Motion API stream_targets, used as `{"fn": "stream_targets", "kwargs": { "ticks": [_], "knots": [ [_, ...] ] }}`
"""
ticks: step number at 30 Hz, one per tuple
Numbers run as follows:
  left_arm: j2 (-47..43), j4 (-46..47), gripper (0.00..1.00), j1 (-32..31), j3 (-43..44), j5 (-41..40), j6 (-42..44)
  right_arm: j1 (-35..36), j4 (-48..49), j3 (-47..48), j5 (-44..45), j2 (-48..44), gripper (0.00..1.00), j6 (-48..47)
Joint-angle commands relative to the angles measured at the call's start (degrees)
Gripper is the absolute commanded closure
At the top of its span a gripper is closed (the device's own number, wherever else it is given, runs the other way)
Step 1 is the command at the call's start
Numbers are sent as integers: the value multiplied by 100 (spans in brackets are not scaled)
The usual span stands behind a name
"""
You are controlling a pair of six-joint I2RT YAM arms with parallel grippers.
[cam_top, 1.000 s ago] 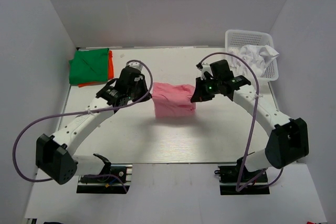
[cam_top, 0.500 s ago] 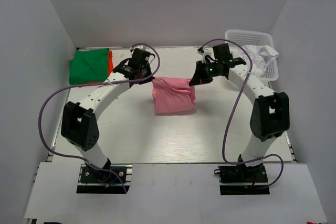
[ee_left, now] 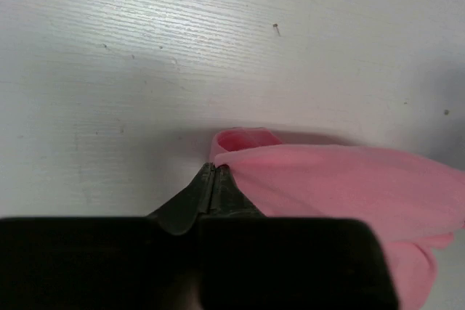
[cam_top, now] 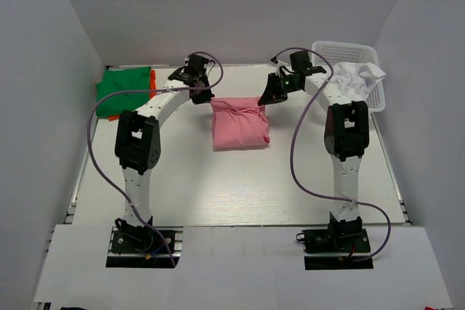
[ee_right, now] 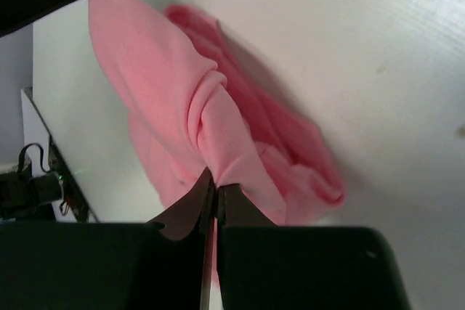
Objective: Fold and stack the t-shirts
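Observation:
A salmon pink t-shirt (cam_top: pixel 240 127) lies partly folded on the middle of the table, its far edge lifted by both grippers. My left gripper (cam_top: pixel 208 99) is shut on its far left corner; the closed tips (ee_left: pixel 216 170) pinch the pink cloth (ee_left: pixel 341 183). My right gripper (cam_top: pixel 264 101) is shut on the far right corner, with bunched pink cloth (ee_right: pixel 182 107) coming out of its closed tips (ee_right: pixel 215 179). A bright green t-shirt (cam_top: pixel 122 91) lies folded on an orange one (cam_top: pixel 153 86) at the far left. A white t-shirt (cam_top: pixel 356 76) sits crumpled in the basket.
A white plastic lattice basket (cam_top: pixel 344 51) stands at the far right corner. White walls close in the table (cam_top: pixel 240 186) on three sides. Both arms reach far out over the table, their purple cables (cam_top: pixel 94 150) looping at the sides.
Both arms have stretched towards the back of the table, drawing the pink t-shirt's far edge away from the bases. Both grippers have stayed shut on the cloth.

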Motion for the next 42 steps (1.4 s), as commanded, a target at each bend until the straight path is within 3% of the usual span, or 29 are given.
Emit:
{"fn": "stream_targets", "kwargs": {
  "ticks": [1,2,3,4,5,6,14,16,18,25,27,28,34,36,38,41,42],
  "knots": [
    [410,-184,85,237,774,254,169,-110,-60,887,-114,606,84,-90],
    [543,-246,84,238,777,333,169,-110,-60,890,-79,686,71,-98],
    [632,-247,50,290,1047,473,221,-119,9,1151,26,766,55,-72],
    [702,-334,27,343,1163,474,221,-93,27,1223,140,836,11,-107],
    [703,-334,4,343,1225,544,221,-110,141,1250,202,819,10,-116],
    [703,-334,0,343,1225,545,221,-84,185,1233,360,784,10,-116],
    [-342,772,0,343,-381,1098,327,56,1011,-296,835,-516,10,-107],
    [-343,835,3,343,-435,1344,327,144,968,-401,941,-517,18,-99],
    [-213,835,7,265,-375,1345,327,188,924,-376,1029,-394,25,-46],
    [324,545,23,212,-76,1503,327,522,678,441,1318,414,26,112],
    [395,544,26,212,-75,1503,327,558,678,573,1582,572,30,191],
    [395,544,27,212,-128,1572,327,601,695,608,1644,590,37,244],
    [553,492,34,212,-251,1775,380,645,730,636,1996,758,45,341],
    [553,492,42,212,-365,1775,380,611,870,522,1839,766,55,402],
    [553,561,49,212,-365,1932,380,637,1107,398,1785,687,75,577],
    [553,755,61,159,-488,2223,380,611,1423,249,1776,556,84,736],
    [553,808,79,159,-567,2310,380,506,1495,127,1707,538,86,771]
  ]
}}
